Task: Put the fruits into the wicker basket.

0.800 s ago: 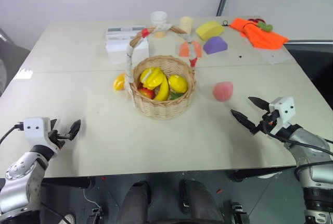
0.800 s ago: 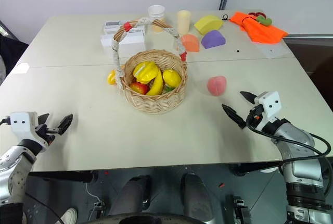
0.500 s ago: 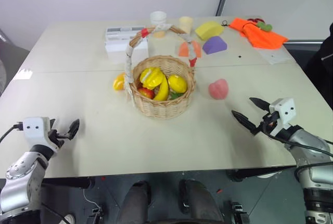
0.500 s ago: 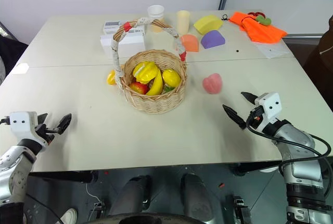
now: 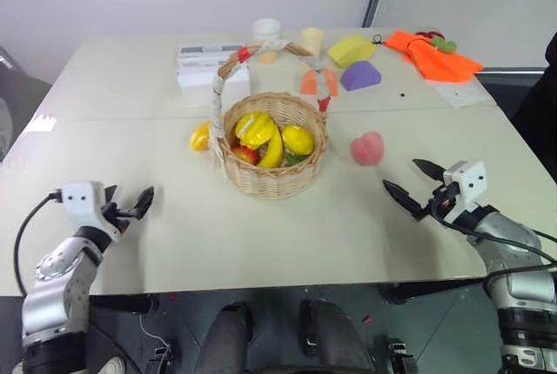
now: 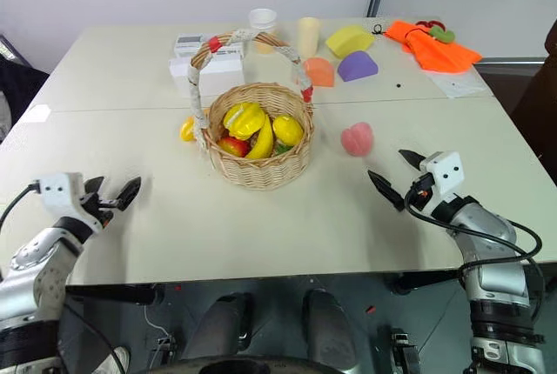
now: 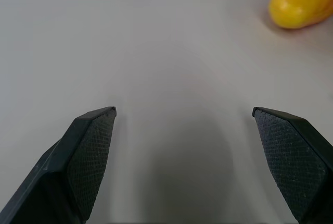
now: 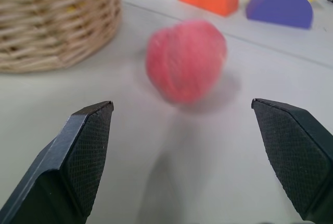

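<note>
Wicker basket [image 5: 271, 155], mid-desk, holding banana, lemon, apple; mango [image 5: 200, 137] lying against its left side, peach [image 5: 368, 149] sitting right. Left gripper [image 5: 139, 203], right gripper [image 5: 414, 186]: jaws standing wide, empty, near front edge.

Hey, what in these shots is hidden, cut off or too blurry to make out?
- Yellow-orange fruit: head views, partly behind the wicker basket; left wrist view, cut by the edge.
- Red fruit in the basket: mostly buried under the yellow fruits.
- Pink-red peach: blurred in the right wrist view.
</note>
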### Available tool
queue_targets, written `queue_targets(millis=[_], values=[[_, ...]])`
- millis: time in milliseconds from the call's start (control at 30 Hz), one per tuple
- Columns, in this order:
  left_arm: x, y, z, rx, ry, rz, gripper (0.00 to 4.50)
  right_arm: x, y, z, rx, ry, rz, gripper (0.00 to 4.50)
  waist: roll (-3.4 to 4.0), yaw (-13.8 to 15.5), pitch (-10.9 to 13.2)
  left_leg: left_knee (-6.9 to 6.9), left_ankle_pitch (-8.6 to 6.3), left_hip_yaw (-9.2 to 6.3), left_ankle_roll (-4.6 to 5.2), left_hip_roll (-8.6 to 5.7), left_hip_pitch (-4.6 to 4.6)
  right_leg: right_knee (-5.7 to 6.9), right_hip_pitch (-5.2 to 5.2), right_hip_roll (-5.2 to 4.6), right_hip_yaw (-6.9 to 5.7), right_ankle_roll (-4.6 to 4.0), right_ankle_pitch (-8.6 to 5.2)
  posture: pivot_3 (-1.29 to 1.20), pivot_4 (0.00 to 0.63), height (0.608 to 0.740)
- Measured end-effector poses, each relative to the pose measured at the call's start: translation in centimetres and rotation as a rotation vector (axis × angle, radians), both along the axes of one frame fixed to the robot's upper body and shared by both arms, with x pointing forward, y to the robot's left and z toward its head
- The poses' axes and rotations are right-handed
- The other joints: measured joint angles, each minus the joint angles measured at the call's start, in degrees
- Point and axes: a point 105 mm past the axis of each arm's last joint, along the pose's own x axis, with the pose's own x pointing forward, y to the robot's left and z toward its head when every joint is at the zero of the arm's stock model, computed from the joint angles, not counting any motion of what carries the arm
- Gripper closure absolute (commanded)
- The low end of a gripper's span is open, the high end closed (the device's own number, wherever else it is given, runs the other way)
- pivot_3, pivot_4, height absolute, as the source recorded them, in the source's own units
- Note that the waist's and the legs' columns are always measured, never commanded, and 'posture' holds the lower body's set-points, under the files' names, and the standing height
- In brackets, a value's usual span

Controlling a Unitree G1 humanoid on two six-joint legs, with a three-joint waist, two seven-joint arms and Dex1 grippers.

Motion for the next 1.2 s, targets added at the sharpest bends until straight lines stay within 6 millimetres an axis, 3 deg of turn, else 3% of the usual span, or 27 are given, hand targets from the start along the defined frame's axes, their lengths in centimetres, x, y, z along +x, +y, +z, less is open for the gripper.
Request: queue_targets(millis=[167,367,467,633,967,1067,1167,1200], values=[[3.5,-2.5,1.9,0.052,-0.018,-0.120,0.00,-0.8,0.8,0.7,-0.022,0.003,0.055,0.06,0.00,0.47,0.00,-0.02,0.00,0.03,0.01,-0.03,0.01,0.03,-0.01,0.06,0.00,-0.07,0.07,0.00,0.150,0.740],[6.7,-5.3,2.3,0.131,0.041,-0.278,0.00,-2.9,2.0,1.3,-0.079,0.069,0.166,0.06,-0.01,0.60,0.01,0.01,0.00,0.03,0.02,-0.03,0.01,0.12,-0.03,0.11,0.00,0.03,0.02,0.00,0.150,0.740],[8.2,-6.4,3.2,0.173,0.048,-0.334,0.00,-3.8,3.4,2.7,-0.094,0.081,0.248,0.06,-0.02,0.43,0.02,0.03,0.00,0.02,0.02,-0.02,0.03,0.15,-0.03,0.13,0.00,0.09,-0.02,0.00,0.150,0.740],[10.5,-8.6,5.3,0.242,0.029,-0.422,0.00,-4.6,6.5,7.0,-0.118,-0.007,0.369,0.06,-0.05,0.39,0.03,0.03,0.00,0.01,0.02,-0.02,0.01,0.13,-0.03,0.14,0.00,0.27,0.03,0.00,0.150,0.740],[12.3,-8.4,3.8,0.297,0.120,-0.414,0.00,-5.1,7.5,7.9,-0.119,-0.024,0.381,0.06,-0.12,0.70,0.07,0.03,-0.05,0.02,0.10,-0.04,-0.06,0.12,-0.07,0.12,-0.01,0.28,0.11,0.00,0.150,0.740],[12.3,-8.6,3.1,0.294,0.154,-0.431,0.78,-5.2,7.5,7.7,-0.118,-0.021,0.388,0.00,-0.12,0.70,0.07,0.03,-0.05,0.02,0.10,-0.04,-0.06,0.13,-0.07,0.12,-0.01,0.28,0.11,0.00,0.150,0.740],[12.3,-8.7,2.4,0.288,0.170,-0.430,2.27,-5.3,7.6,7.8,-0.121,-0.036,0.400,0.00,-0.13,0.59,0.07,0.03,-0.05,0.01,0.11,-0.04,-0.05,0.15,-0.07,0.13,-0.01,0.29,0.11,0.00,0.150,0.740],[12.3,-8.6,2.5,0.290,0.166,-0.427,2.27,-5.3,7.6,7.8,-0.121,-0.038,0.402,0.00,-0.13,0.60,0.07,0.03,-0.05,0.01,0.10,-0.03,-0.04,0.16,-0.07,0.13,-0.01,0.29,0.11,0.00,0.150,0.740]])
